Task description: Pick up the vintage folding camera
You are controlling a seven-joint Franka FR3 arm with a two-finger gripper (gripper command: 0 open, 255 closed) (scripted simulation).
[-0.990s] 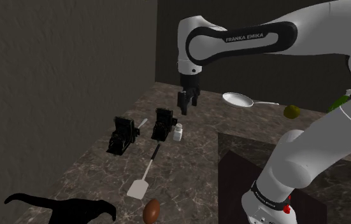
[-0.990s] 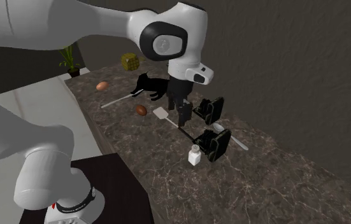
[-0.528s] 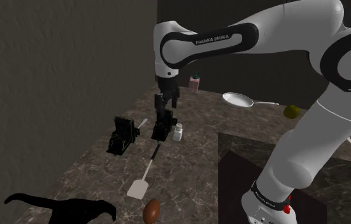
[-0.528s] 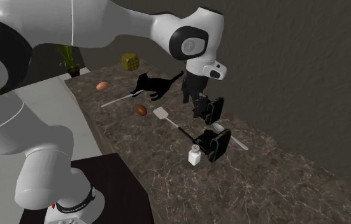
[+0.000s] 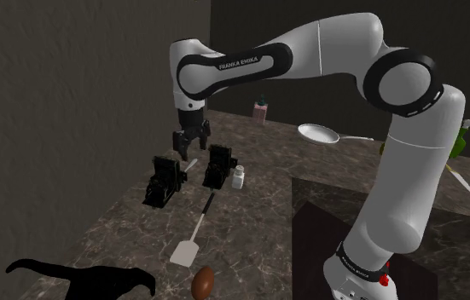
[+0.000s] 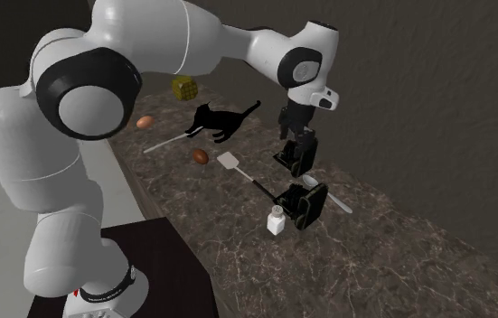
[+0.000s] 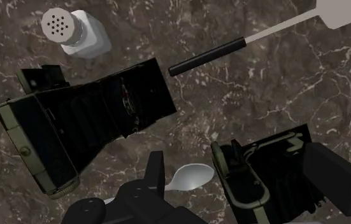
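The camera (image 7: 263, 181) lies on the dark counter (image 7: 231, 83), right between the fingers (image 7: 155, 170). They stand apart above it, touching nothing. It looks like a stiff black box with a folded-out front. I'd guess it is fairly heavy and smooth-sided, and delicate at the bellows, so grip it across the solid body, not the front. A spoon (image 7: 190, 177) lies just beside one finger. Beyond that finger sit another camera (image 7: 91, 121), a shaker (image 7: 75, 30) and a spatula (image 7: 209, 56).

Shoulder and second exterior cameras view the dark marbled desk (image 5: 250, 222) from opposite ends; wrist camera looks straight down.
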